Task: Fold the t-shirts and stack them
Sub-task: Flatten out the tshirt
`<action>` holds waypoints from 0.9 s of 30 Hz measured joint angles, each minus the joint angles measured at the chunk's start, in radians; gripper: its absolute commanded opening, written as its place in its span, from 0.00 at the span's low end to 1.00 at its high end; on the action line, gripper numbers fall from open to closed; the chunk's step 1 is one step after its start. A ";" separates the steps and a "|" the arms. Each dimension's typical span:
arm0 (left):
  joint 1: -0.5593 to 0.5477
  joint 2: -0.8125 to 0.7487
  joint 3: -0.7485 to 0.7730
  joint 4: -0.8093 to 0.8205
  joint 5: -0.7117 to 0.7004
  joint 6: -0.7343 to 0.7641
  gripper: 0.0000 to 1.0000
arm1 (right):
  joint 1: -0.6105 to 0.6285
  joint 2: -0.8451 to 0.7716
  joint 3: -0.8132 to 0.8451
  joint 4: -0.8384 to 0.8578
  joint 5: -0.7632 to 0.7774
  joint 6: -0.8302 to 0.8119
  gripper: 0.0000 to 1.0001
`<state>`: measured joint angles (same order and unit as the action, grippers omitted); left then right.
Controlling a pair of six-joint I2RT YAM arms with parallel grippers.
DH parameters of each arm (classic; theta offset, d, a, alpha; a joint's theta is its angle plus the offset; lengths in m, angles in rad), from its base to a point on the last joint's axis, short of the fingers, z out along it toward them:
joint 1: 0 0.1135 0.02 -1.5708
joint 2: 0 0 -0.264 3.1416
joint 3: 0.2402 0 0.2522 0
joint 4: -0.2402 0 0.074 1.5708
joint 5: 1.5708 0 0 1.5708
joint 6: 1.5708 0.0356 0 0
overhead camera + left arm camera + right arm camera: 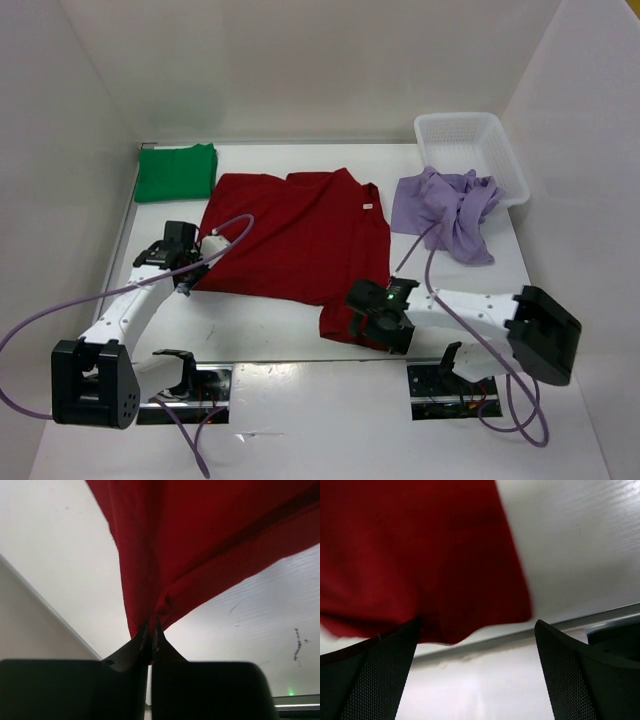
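three t-shirts, one basket. the green shirt [176, 172] lies folded in the desk's [270, 325] far left corner. the red shirt [290, 240] is spread mid-desk, its near right corner by the near edge. the lavender shirt [450, 205] is crumpled far right, seemingly touching the white basket [470, 140]. bare desk lies near-centre. the red shirt's white neck label [367, 206] is too small to read. left jaws are closed, pinching the red shirt's left hem; right jaws are wide open over its near right corner, holding nothing.

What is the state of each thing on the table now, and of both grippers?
green t-shirt: folded, lying at the far left corner.
red t-shirt: spread out, unfolded, one corner pinched.
lavender t-shirt: crumpled, unfolded, beside the basket.
basket: upright, looks empty.
left gripper: shut on red t-shirt.
right gripper: open, holding nothing.
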<state>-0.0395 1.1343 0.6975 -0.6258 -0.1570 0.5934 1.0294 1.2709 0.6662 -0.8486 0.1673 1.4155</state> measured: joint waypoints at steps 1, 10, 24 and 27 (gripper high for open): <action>0.000 -0.003 0.000 0.002 -0.016 -0.002 0.00 | 0.000 0.043 -0.006 0.009 -0.004 0.007 1.00; 0.000 -0.023 0.000 0.005 -0.061 -0.025 0.00 | 0.005 0.197 0.081 0.030 -0.027 0.028 0.96; 0.000 -0.036 0.013 0.004 -0.106 -0.025 0.00 | 0.007 0.192 0.112 0.003 0.047 0.000 0.00; 0.000 -0.035 0.083 -0.017 -0.078 -0.026 0.00 | -0.027 0.179 0.220 -0.096 0.131 -0.059 0.00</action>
<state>-0.0395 1.0992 0.7803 -0.6426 -0.2352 0.5678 1.0023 1.4494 0.8867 -0.9443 0.2985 1.3563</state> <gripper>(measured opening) 0.016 0.016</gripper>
